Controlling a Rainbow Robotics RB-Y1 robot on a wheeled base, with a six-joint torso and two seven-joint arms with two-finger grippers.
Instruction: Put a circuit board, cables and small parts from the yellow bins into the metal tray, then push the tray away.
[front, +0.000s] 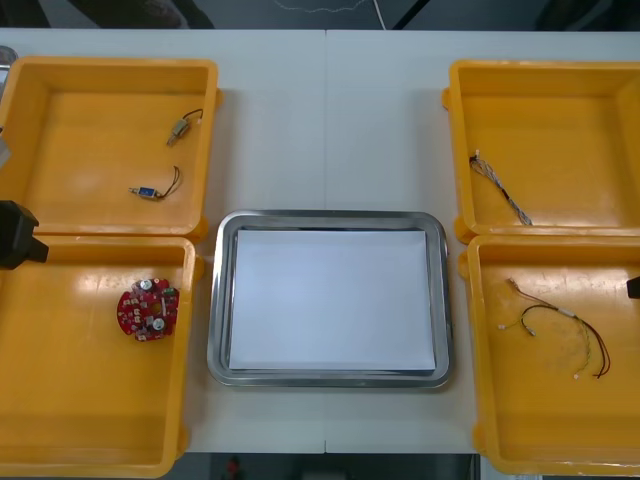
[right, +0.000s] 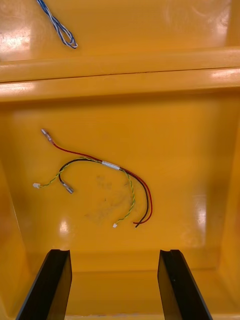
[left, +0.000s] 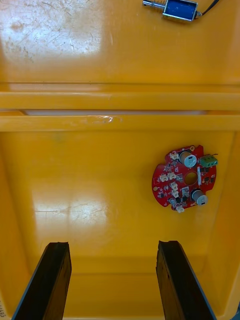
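Note:
A round red circuit board (front: 148, 309) lies in the near left yellow bin (front: 60, 420). My left gripper (left: 112, 245) hangs open above that bin's floor, and the board (left: 185, 178) lies beyond its fingers, off toward one side. My right gripper (right: 114, 252) is open over the near right bin (front: 540, 430), short of a red, yellow and black cable bundle (right: 100, 175). In the front view the bundle (front: 560, 330) lies mid-bin. The metal tray (front: 330, 218), white inside, holds nothing.
Two small metal parts (front: 180, 126) (front: 147, 191) with short leads lie in the far left bin (front: 90, 150). A twisted blue and white cable (front: 500, 188) lies in the far right bin (front: 570, 120). The arms show at the left (front: 15, 235) and right (front: 633, 287) edges.

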